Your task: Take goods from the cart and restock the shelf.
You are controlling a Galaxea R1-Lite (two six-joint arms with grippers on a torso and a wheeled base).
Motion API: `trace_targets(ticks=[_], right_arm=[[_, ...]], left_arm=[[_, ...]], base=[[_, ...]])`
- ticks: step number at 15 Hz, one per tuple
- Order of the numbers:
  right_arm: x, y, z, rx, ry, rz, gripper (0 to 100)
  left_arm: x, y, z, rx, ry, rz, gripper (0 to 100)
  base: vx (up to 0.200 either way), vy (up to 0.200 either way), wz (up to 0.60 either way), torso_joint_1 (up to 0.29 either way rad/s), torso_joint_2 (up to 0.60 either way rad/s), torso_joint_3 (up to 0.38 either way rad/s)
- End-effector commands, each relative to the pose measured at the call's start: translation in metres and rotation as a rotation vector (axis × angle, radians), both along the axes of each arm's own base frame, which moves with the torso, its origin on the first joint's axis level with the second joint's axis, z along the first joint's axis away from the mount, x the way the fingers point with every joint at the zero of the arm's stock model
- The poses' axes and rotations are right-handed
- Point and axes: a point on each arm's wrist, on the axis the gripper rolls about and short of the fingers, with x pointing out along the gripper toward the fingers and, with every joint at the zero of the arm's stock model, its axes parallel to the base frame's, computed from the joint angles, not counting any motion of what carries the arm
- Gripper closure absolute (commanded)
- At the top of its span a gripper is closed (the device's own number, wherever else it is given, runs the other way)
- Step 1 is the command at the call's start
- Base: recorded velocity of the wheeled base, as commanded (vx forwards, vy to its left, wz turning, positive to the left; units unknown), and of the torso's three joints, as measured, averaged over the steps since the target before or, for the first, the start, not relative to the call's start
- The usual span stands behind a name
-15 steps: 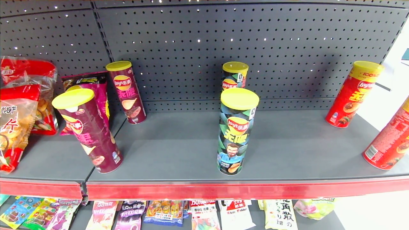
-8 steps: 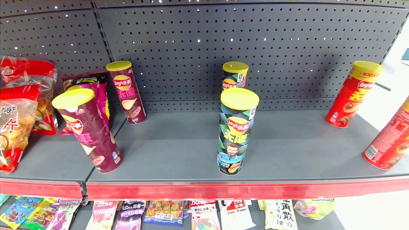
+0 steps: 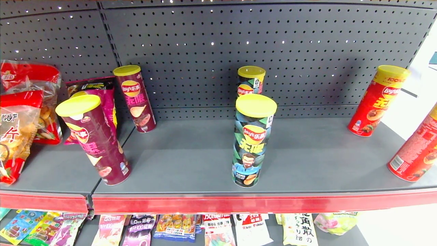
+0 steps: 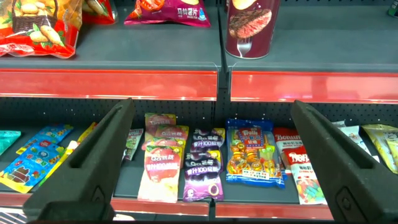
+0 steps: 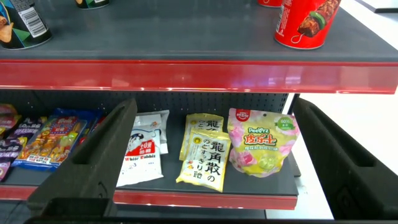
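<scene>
Red can [image 3: 414, 150] farthest right on the shelf [image 3: 191, 153] is cut off; left end effector [image 4: 211, 106] and right end effector [image 5: 214, 102] gape empty.

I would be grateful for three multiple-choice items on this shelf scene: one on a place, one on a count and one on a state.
1. Where on the shelf does the front green can stand?
A. At the far left end
B. Near the middle, before a second green can
C. On the tier below

2. How many red cans stand at the right end?
A. One
B. Two
C. Four

3. How is the left gripper?
A. Open and empty
B. Shut on a can
C. Shut on a box

Answers: 1 B, its twin stands right behind it; 2 B, one at the back, one nearer the front edge; 3 A, its fingers stand apart with nothing between.
</scene>
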Motion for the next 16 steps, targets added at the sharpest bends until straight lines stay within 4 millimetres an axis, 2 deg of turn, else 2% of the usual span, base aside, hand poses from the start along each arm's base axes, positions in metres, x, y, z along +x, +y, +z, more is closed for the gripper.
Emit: trace_targets(ticks=[1, 16], right_arm=[[0.0001, 0.0000, 0.0001, 0.001, 0.001, 0.002, 0], [0.0002, -0.0002, -0.0003, 0.001, 0.002, -0.004, 0]], left_arm=[[0.0000, 0.0000, 0.0000, 0.000, 0.000, 0.001, 0], [0.0000, 0.0000, 0.0000, 0.000, 0.000, 0.001, 0]], base=[[0.000, 0.000, 0.00, 0.000, 0.00, 0.000], [0.000, 0.000, 0.00, 0.000, 0.00, 0.000]])
